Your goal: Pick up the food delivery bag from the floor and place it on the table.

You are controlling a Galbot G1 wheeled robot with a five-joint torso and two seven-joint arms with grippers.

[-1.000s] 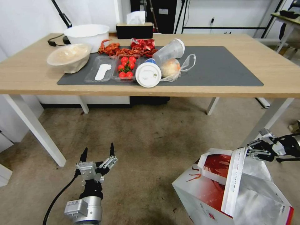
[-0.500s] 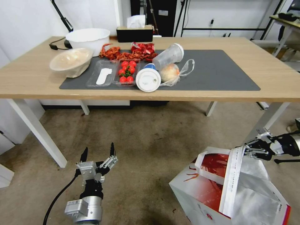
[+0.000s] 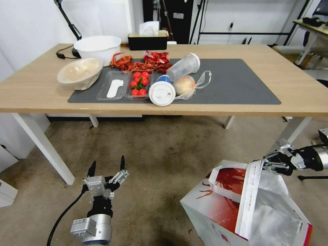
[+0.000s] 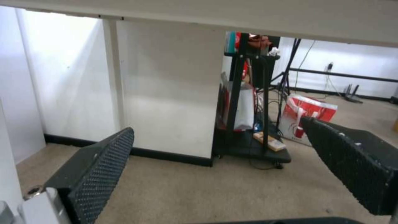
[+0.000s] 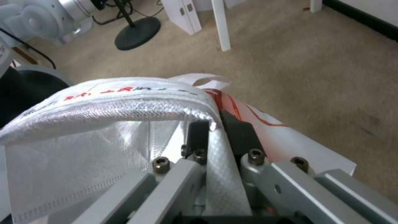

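Head view: the food delivery bag (image 3: 239,208) is seen at the near right, its top edge held up by the right gripper (image 3: 268,165), whose jaws are clamped onto the bag's rim. Whether the bag's base is touching the floor (image 3: 160,153) cannot be told. From the right wrist view, the rim (image 5: 222,174) is shown pinched between the two dark fingers (image 5: 197,133), with the silver foil lining (image 5: 83,149) spread beside them and red artwork (image 5: 248,115) on the outer panel. The left gripper (image 3: 106,168) is held low at the near left, over the floor, its fingers spread wide apart with nothing between them; the same wide gap is shown in the left wrist view between the ribbed pads (image 4: 104,168). The table (image 3: 300,85) is placed farther off, with a dark grey mat (image 3: 239,82) on it. On the mat's left part are found a tray of tomatoes (image 3: 138,83), a lidded cup (image 3: 162,92) and a bun in a clear bag (image 3: 186,84).
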